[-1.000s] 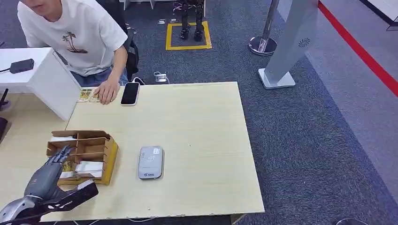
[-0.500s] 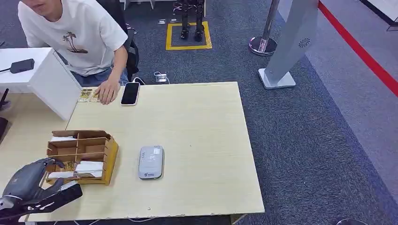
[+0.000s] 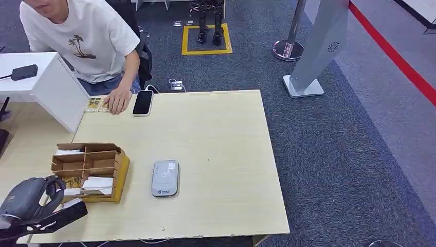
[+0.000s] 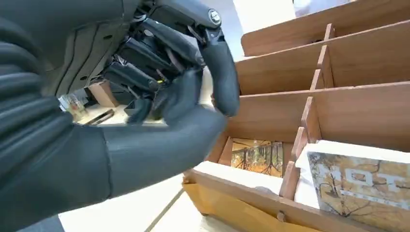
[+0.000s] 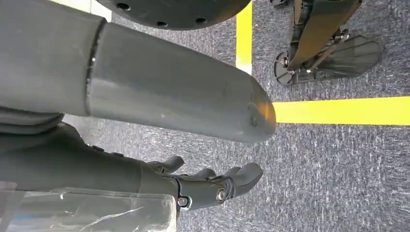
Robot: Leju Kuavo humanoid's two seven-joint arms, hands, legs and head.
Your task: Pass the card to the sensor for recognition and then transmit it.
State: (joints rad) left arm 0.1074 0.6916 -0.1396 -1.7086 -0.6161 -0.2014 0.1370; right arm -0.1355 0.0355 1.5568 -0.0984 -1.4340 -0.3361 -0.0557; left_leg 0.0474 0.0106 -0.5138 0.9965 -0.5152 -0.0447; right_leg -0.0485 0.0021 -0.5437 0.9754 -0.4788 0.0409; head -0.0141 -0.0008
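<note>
We found the left hand at the near corner of the wooden card box, fingers curled inward with nothing held. The cards lay in the box's near compartments. The grey sensor sat on the bench beside the box. The right hand hung over carpet, fingers loosely extended, empty

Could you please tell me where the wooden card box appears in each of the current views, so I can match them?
Head view: the card box sits on the table's near left part, left of the grey sensor.
Left wrist view: its dividers take up the right side, beyond the left hand.
Right wrist view: not in it.
Shared landmark: the tree-picture card in a compartment.
</note>
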